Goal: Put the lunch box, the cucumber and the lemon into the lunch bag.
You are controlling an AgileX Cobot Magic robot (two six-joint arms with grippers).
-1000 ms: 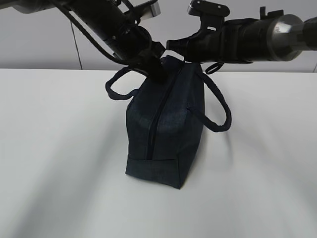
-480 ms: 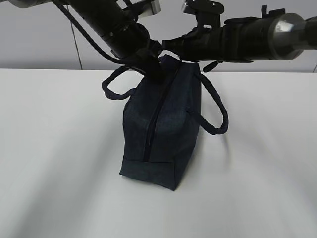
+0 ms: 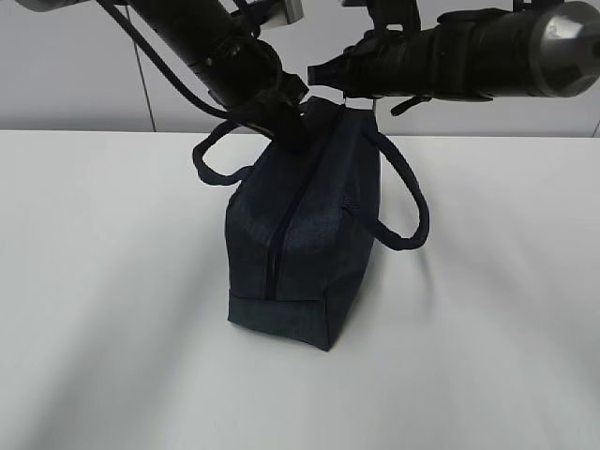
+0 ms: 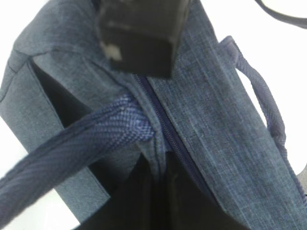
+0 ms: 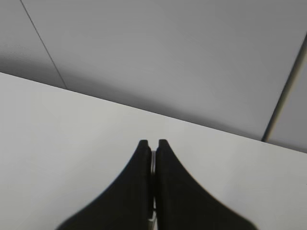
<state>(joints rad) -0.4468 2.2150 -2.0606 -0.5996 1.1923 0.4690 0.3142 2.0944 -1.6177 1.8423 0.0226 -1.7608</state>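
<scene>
The lunch bag (image 3: 300, 234) stands on the white table (image 3: 112, 281), near the middle of the exterior view, with one narrow end turned toward the camera. Its zipper (image 3: 281, 225) runs from the top ridge down the near end and appears closed along the visible length. One loop handle (image 3: 217, 155) hangs off the left side of the bag; the other handle (image 3: 405, 202) droops down the right side. The lunch box, cucumber and lemon are not visible in any view.

The left gripper (image 3: 286, 127) meets the top ridge of the bag at its far left corner. In the left wrist view the jaws are closed, with the black fingertips against the fabric beside the zipper line (image 4: 168, 134); whether fabric is pinched between the jaws cannot be determined.

The right gripper (image 3: 323, 73) is positioned just above the top right edge of the bag. In the right wrist view its jaws are closed together, with a thin metallic sliver visible in the seam between them; what it is cannot be determined.
</scene>
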